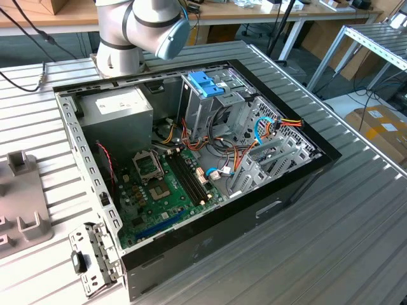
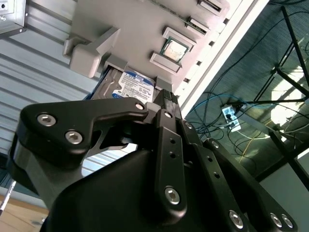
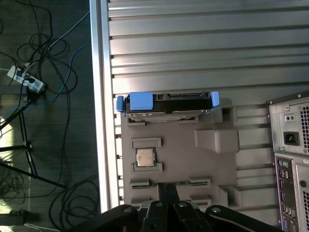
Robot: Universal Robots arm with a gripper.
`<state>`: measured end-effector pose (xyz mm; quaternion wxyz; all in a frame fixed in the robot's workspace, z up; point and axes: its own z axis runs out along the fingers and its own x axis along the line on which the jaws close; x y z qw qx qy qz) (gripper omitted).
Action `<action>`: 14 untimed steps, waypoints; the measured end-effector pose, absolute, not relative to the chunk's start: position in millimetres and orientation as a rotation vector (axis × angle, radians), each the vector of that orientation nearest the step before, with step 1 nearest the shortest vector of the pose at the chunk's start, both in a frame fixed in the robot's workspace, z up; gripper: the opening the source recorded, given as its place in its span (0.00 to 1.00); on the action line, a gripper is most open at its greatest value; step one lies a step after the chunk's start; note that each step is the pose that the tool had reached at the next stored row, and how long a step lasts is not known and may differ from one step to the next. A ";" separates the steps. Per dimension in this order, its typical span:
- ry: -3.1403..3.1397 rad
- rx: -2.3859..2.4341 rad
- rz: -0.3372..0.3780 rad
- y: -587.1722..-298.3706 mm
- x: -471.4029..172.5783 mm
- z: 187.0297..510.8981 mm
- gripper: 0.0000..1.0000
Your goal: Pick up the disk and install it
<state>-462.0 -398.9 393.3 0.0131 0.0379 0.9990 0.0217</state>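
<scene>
The disk (image 3: 166, 104), a grey drive in a bright blue carrier frame, stands on edge in a slot at the end of a grey fixture plate (image 3: 193, 162). In the second wrist view its blue-and-white label (image 2: 137, 84) shows just past my fingertips. My gripper (image 3: 166, 185) hangs above the fixture, some way short of the disk, with its black fingers (image 2: 166, 104) together and nothing between them. The open computer case (image 1: 191, 159) lies on the table with the arm's base behind it.
A blue plastic bracket (image 1: 206, 82) sits atop the metal drive cage inside the case. A processor chip (image 3: 145, 157) rests in the fixture plate. The case's rear panel (image 3: 289, 159) stands beside the fixture. The table edge (image 3: 99, 96) is close to the disk, with cables on the floor beyond.
</scene>
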 end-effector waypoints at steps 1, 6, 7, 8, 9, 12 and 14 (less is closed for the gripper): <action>3.113 0.118 0.068 -399.0 -462.8 393.3 0.11; 3.112 0.118 0.068 -398.9 -465.1 393.3 0.11; 3.113 0.118 0.068 -399.0 -465.5 393.3 0.11; 3.113 0.118 0.068 -398.9 -466.2 393.3 0.11; 3.113 0.118 0.068 -398.9 -466.7 393.4 0.11; 3.112 0.118 0.068 -398.9 -468.2 393.3 0.11; 3.113 0.118 0.068 -398.9 -469.2 393.3 0.11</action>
